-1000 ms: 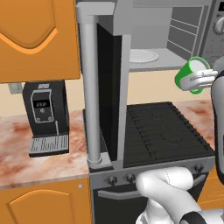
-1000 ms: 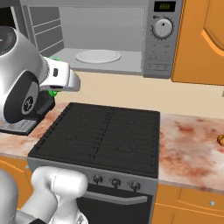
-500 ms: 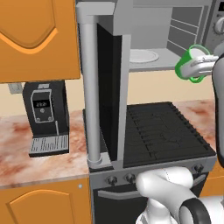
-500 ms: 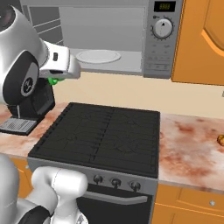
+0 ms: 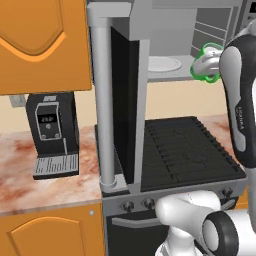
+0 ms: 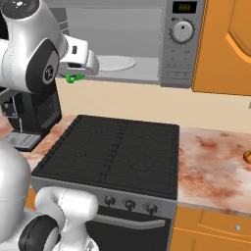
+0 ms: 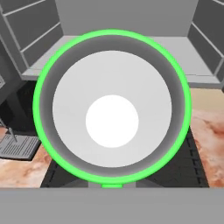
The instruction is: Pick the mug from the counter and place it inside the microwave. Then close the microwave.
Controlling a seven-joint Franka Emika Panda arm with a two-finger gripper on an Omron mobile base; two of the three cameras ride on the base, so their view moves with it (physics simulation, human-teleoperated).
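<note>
Green-rimmed, the mug rides clamped in your gripper just before the open microwave, above the stove; next, carry it inward and lower it onto the turntable plate.

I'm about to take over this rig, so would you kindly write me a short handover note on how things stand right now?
Hand: shut on the mug, carrying it in the air in front of the open microwave, above the stove.
Mug: off the counter, not yet inside; in the hand view its white inside faces the camera, with the cavity beyond.
Microwave: door swung wide open, white turntable plate bare.
Done: mug picked up and brought to the opening.
Left: move it in, set it down inside the microwave, let go, pull back, then close the door.
</note>
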